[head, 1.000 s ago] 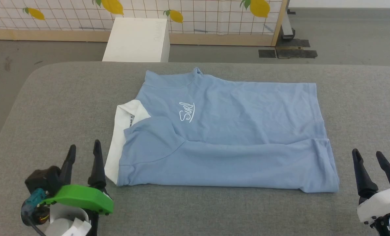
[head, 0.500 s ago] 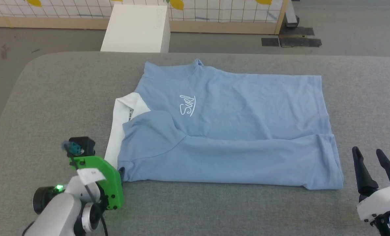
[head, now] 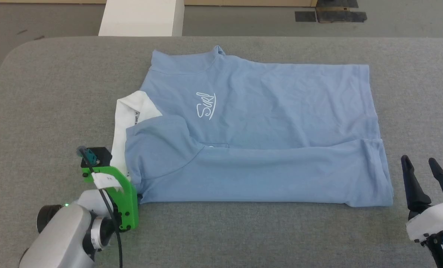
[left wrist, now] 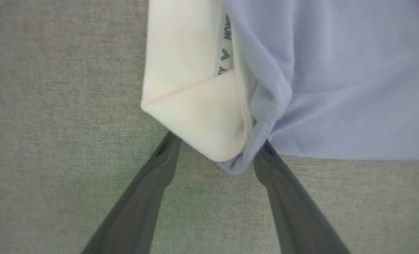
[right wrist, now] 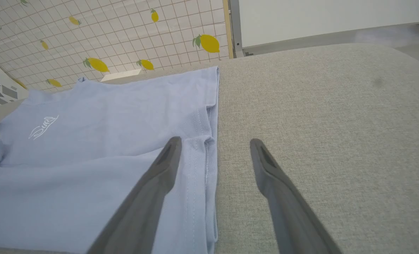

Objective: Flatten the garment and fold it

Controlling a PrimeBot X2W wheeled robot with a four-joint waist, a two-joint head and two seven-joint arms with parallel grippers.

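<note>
Straddling the shirt's near-left corner, the left gripper (left wrist: 216, 146) stands spread wide, nothing pinched: in the left wrist view the folded white collar (left wrist: 191, 88) and a lip of blue hem lie between its two fingers (left wrist: 153, 176), whose tips reach the cloth's edge. The right gripper (head: 418, 160) is likewise released and empty, poised over bare table (head: 57, 93) just off the shirt's hem corner, at about 4 o'clock from the shirt's middle in the head view. The shirt (head: 262, 130) lies flat mid-table, its near long side folded up over the body, collar at 9 o'clock, hem at 3 o'clock, a white script logo (head: 205, 106) facing up. A white box (head: 141, 18) stands on the floor beyond the table at 11 o'clock.
</note>
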